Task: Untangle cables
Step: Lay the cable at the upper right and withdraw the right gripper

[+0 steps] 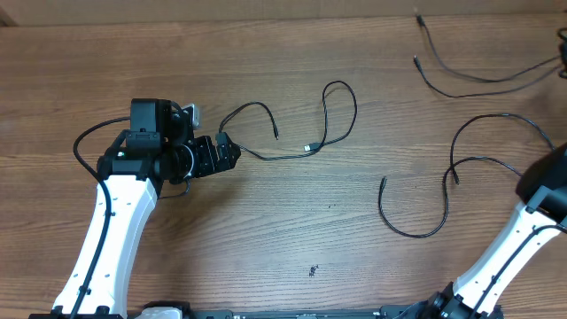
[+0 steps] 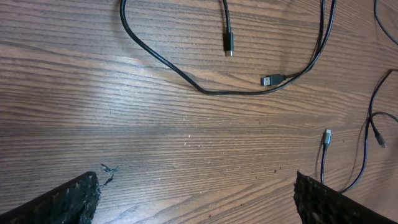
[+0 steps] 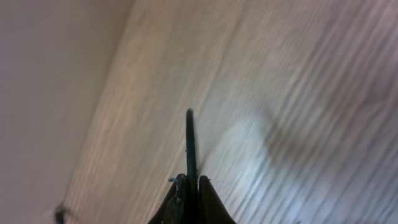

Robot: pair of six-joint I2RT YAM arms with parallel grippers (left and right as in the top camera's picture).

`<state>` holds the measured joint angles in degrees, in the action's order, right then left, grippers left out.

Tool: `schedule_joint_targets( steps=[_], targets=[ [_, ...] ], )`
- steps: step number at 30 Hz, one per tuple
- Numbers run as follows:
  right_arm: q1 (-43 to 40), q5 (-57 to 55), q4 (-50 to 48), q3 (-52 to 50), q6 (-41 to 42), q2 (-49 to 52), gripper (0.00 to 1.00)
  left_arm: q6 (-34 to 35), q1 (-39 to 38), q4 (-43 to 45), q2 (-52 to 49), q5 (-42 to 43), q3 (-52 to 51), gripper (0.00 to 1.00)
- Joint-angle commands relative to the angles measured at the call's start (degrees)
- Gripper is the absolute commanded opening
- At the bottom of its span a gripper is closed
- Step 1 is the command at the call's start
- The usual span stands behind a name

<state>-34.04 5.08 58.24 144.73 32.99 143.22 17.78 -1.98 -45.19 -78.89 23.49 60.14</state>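
Black looped cable [image 2: 230, 93] ahead of left end effector [image 2: 198, 196] — jaws apart; right end effector [image 3: 191, 194] — clamped on cable.

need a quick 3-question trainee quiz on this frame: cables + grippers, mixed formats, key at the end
1. True or false: the left gripper is closed on a cable.
2. Multiple choice: the silver-tipped black USB plug is A) lying on the brown wooden table, B) between the left gripper's fingers, C) hanging off the table edge.
3. Short answer: what sticks out of the shut right gripper?

Key
1. False: it is open and empty.
2. A
3. A thin black cable, pinched between its fingers.
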Motion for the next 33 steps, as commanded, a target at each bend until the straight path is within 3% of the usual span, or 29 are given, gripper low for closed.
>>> schedule_joint_targets(
  steps=[1, 10, 18, 30, 31, 32, 33],
  targets=[
    [-3.43, -0.74, -1.60, 0.35, -0.02, 2.75, 0.04, -1.09, 0.09, 0.04, -0.20, -0.13, 0.33, 1.00],
    [-5.62, -7.91, -3.08, 0.17, -0.04, 6.67, 0.04, -1.09, 0.09, 0.04, -0.20, -0.13, 0.33, 1.00],
    [-5.62, -13.92, -7.85, -7.56, -0.44, 6.88, 0.04, -1.09, 0.09, 0.04, -0.20, -0.13, 0.33, 1.00],
    [-5.73, -14.45, -10.10, -12.98, -0.46, 6.93, 0.04, -1.09, 0.09, 0.04, -0.20, -0.13, 0.33, 1.00],
    [-5.73, -14.45, -9.88, -12.98, -0.46, 6.93, 0.06, -1.09, 0.09, 0.04, -0.20, -0.13, 0.33, 1.00],
    [-5.73, -14.45, -9.66, -12.98, -0.46, 6.93, 0.16, -1.09, 0.09, 0.04, -0.20, -0.13, 0.33, 1.00],
    [-5.73, -14.45, -9.11, -12.98, -0.46, 6.93, 0.35, -1.09, 0.09, 0.04, -0.20, -0.13, 0.33, 1.00]
  ],
)
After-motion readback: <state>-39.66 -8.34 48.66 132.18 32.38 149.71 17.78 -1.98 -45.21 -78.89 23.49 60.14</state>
